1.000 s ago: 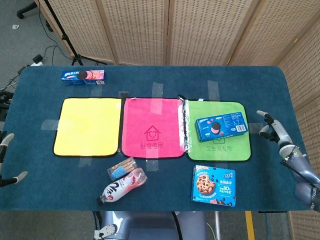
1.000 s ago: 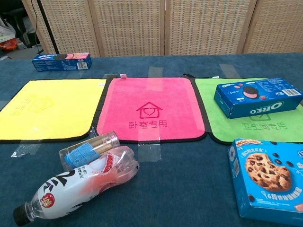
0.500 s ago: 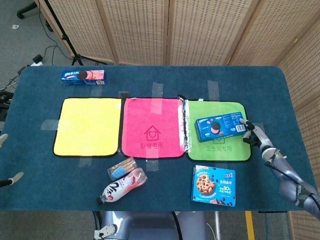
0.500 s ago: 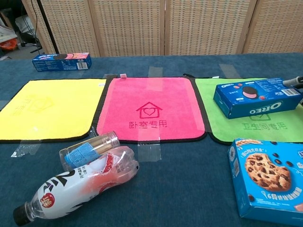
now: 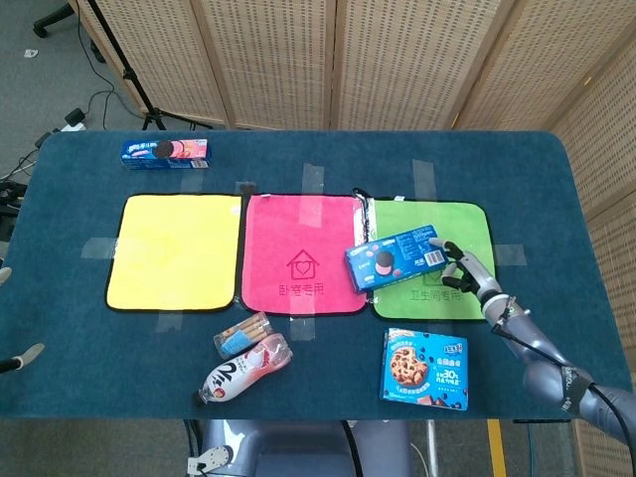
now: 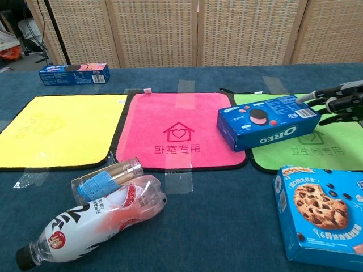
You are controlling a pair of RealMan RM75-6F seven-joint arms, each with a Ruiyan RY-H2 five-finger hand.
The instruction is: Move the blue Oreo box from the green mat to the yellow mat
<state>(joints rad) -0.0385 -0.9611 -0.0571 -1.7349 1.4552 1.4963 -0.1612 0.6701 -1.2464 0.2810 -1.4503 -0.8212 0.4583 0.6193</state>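
Note:
The blue Oreo box [image 5: 394, 260] [image 6: 266, 122] lies slanted across the seam between the pink mat [image 5: 298, 248] and the green mat [image 5: 452, 224]. My right hand [image 5: 464, 270] [image 6: 339, 103] pushes the box at its right end, with fingers on top of it. The yellow mat [image 5: 174, 250] [image 6: 57, 130] lies bare at the left, with the pink mat between it and the box. Only fingertips of my left hand [image 5: 20, 356] show at the left edge of the head view, spread apart and holding nothing.
A chocolate-chip cookie box [image 5: 425, 370] [image 6: 320, 212] lies in front of the green mat. A plastic bottle [image 5: 243, 370] and a small jar [image 5: 241, 336] lie in front of the pink mat. Another Oreo box [image 5: 165, 151] sits behind the yellow mat.
My right hand came in from the right, pushed on the Oreo box's right end and slid it left, from the middle of the green mat to the pink-green seam.

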